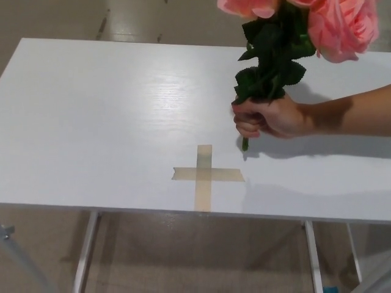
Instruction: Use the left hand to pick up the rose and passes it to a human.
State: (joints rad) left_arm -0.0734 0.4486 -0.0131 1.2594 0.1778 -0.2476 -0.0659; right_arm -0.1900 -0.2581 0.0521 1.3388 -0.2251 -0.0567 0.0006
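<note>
A wide white wooden bench (91, 122) on thin metal legs stood over a grey, shiny floor (55, 18). Near its front edge was a cross of tan sticky tape (204, 175), and every place here is told from that cross.

The pink cloth rose bunch with dark green leaves (275, 55) was up in the air, behind the cross and a bit to its right. It was not on the bench. A person's bare hand (266, 117) came in from the right side and was closed tight around the stems, with the stem tip poking out below the fist. The flowers stood up and ran off the top of the picture.

No robot hand showed at all, so nothing could be said about its fingers.

This fit two stories: the person was about to put the rose down for the robot, or the person had just been given it. If the left hand did need to take it, a good hold would be low on the stems, under the leaves, gentle and steady.

Counted: one bench, one tape cross, one person's hand, one bunch with at least two pink blooms, no robot hands.
</note>
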